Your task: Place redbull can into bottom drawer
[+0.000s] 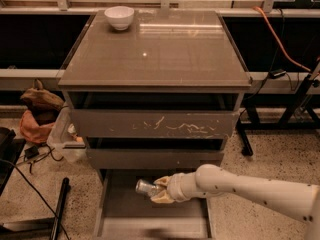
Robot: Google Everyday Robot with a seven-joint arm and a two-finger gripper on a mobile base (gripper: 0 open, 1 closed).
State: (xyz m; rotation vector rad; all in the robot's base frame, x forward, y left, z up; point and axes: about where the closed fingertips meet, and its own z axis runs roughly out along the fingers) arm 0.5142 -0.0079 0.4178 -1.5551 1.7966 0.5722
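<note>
The redbull can (pixel 146 187) is a small silvery can held on its side in my gripper (pixel 159 191), which is shut on it. The white arm reaches in from the lower right. The can hangs just above the floor of the pulled-out bottom drawer (pixel 125 214), near its back, under the middle drawer's front. The can's right end is hidden by the fingers (pixel 162 196).
The grey-brown cabinet (pixel 155 54) carries a white bowl (pixel 119 17) at its back left corner. The top drawer front (pixel 155 125) is white-scratched, the middle one (pixel 155 158) plain. Bags and cables (pixel 40 119) lie at the left, a black pole (pixel 59 209) on the floor.
</note>
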